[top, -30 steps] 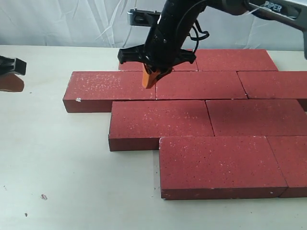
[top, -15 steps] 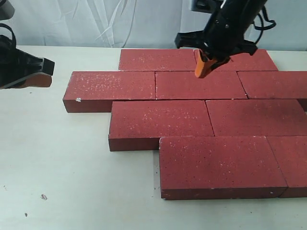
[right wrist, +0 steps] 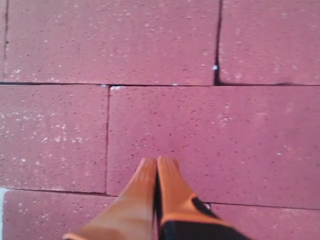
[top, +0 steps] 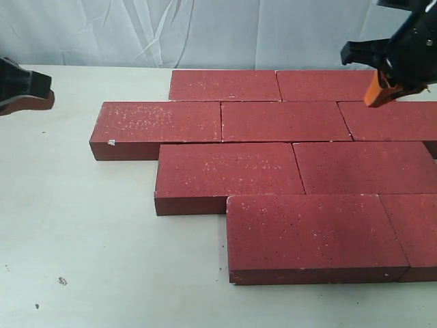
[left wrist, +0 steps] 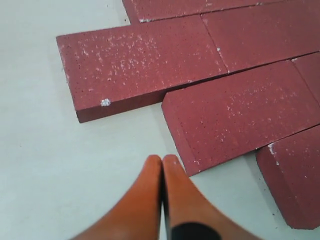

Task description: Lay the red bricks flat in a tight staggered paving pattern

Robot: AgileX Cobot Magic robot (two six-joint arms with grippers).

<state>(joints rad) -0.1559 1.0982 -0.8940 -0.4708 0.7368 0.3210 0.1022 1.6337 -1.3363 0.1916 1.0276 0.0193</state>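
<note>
A: What are the red bricks (top: 287,164) like?
B: They are flat rectangular blocks, dark red, matte and gritty, with fine white speckles. They lie flat on the pale table (top: 82,239) in four staggered rows, edge against edge, with only thin dark lines between them.
A: Is one brick easy to recognise?
B: Yes, the chipped brick (top: 157,123), which ends the second row from the back; it has a white chip (top: 111,143) on its front corner.
A: Where is the left gripper (left wrist: 161,162)?
B: It hangs above the bare table, apart from the short end of the chipped brick. Its smooth, tapering orange fingers (left wrist: 150,180) are pressed together with nothing between them.
A: And the right gripper (right wrist: 156,162)?
B: It hovers tilted over the bricks at the far end of the pattern from the chipped brick, its fingers also closed on nothing
</note>
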